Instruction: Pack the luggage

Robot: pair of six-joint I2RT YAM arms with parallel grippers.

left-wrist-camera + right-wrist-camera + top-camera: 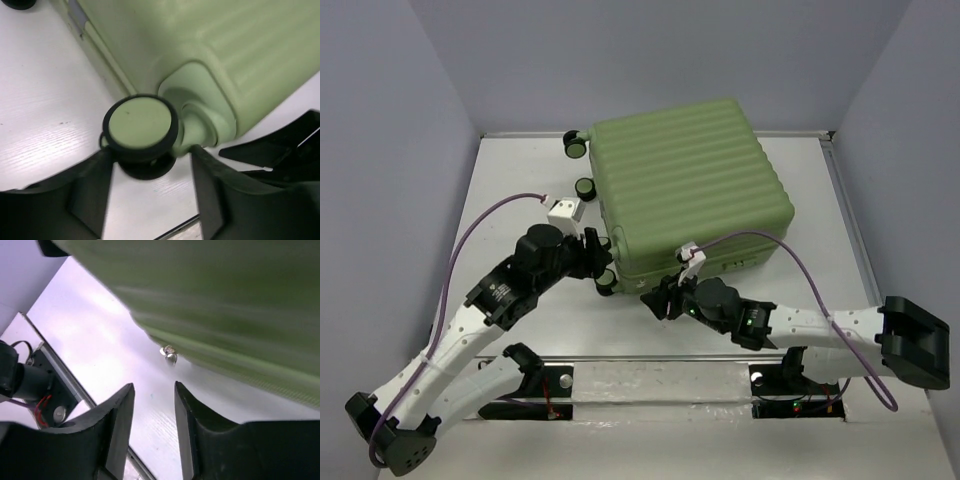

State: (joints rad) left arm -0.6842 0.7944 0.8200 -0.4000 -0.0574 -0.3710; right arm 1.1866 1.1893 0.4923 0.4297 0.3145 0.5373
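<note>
In the right wrist view we see the luggage (225, 305) only as a green blur, cut off top and right; the small shiny piece (169, 354) at its edge we cannot identify.

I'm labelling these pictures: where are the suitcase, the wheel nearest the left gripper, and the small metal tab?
suitcase (690, 180), top view, middle of ribbed shell
wheel (142, 126), left wrist view, green hub face
metal tab (170, 354), right wrist view, its shiny middle
</note>
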